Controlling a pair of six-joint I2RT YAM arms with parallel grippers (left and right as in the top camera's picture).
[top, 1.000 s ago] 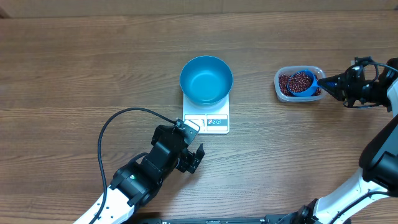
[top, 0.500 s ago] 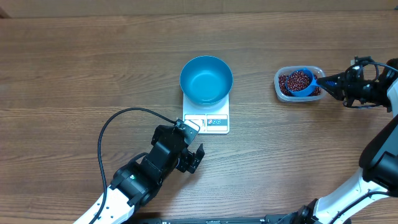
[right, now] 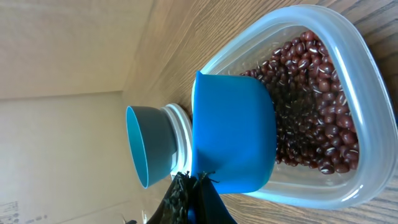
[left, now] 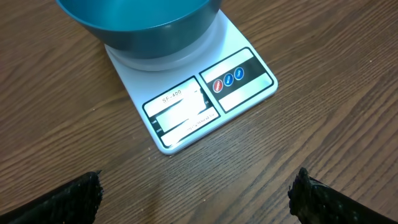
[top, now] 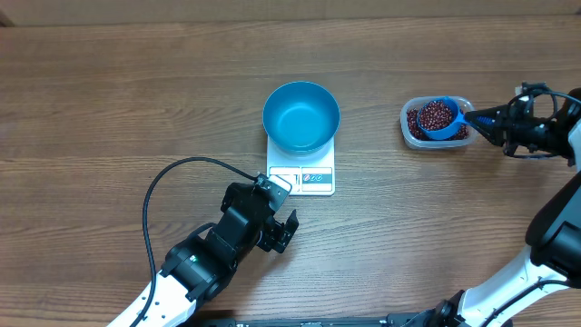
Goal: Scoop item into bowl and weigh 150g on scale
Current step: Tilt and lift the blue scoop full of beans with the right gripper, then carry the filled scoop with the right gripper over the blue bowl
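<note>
The blue bowl [top: 301,116] stands empty on the white scale [top: 302,179] at mid-table. It also fills the top of the left wrist view, bowl [left: 143,25] on scale [left: 205,93]. Dark red beans [top: 418,123] lie in a clear tub [top: 405,116] at the right. My right gripper [top: 495,118] is shut on the handle of a small blue scoop [top: 439,119], which holds beans just above the tub. The right wrist view shows the scoop [right: 233,134] over the beans [right: 311,106], held by that gripper [right: 193,193]. My left gripper [top: 289,207] rests open in front of the scale, holding nothing.
A black cable [top: 172,177] loops from the left arm across the wooden table [top: 109,100]. In the right wrist view the bowl [right: 146,146] shows beyond the scoop, with a cardboard-coloured wall behind the table edge.
The scoop of beans has risen slightly over the tub. The left arm has not moved.
</note>
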